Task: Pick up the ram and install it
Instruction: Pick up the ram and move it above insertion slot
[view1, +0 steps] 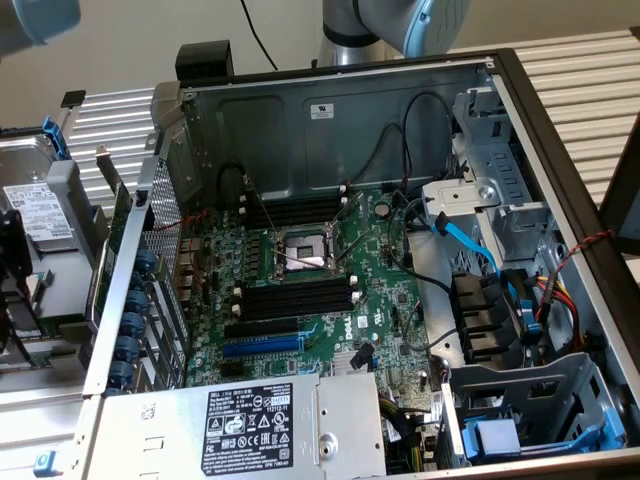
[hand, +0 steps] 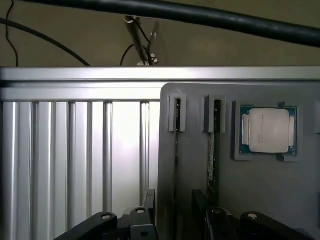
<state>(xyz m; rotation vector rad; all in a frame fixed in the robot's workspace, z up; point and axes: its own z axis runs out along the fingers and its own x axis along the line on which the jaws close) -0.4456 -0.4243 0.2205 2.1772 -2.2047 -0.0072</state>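
In the wrist view, two ram sticks stand on edge in holders of a grey tray (hand: 260, 190). One ram (hand: 176, 150) shows as a thin dark line, and a second ram (hand: 212, 160) with a green edge stands beside it. My gripper (hand: 175, 202) is open just above the tray, its dark fingers (hand: 150, 197) standing on either side of the first ram without touching it. The open computer case (view1: 340, 110) and its motherboard (view1: 385, 290) fill the exterior view. Black memory slots (view1: 295, 295) with white end clips lie beside the processor socket (view1: 305, 250). No ram appears in the exterior view.
A processor chip (hand: 269, 130) lies in a tray pocket near the second ram. Ribbed aluminium table (hand: 75, 160) lies beside the tray. In the case are a blue expansion slot (view1: 260, 345), a power supply (view1: 250, 425), drive bays with blue and red cables (view1: 520, 300) and more slots (view1: 295, 210).
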